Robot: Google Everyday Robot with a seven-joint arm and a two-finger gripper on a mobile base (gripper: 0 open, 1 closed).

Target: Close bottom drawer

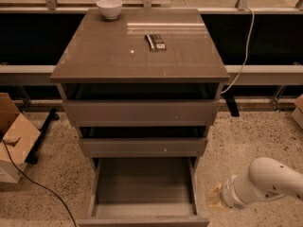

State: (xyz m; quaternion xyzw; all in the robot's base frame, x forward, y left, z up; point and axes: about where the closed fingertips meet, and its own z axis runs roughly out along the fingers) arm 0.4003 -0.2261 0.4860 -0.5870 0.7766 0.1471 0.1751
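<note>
Apparently end effector [217, 197] sat just right of pulled-out bottom drawer [144, 183], drawer front leftward; couldn't tell grip state.

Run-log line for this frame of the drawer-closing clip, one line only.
task: close bottom drawer | grey-brown handleless bottom drawer: pulled out, open | gripper: low, right of drawer, not touching | status: not closed yet

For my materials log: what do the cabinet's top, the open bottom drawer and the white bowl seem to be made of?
Grey-brown cabinet top: probably glossy laminate; it shows a bright reflected streak. Grey-brown bottom drawer: likely matte laminated board, no glare. Small white bowl: smooth, possibly ceramic. The gripper sits low, right of the drawer.
</note>
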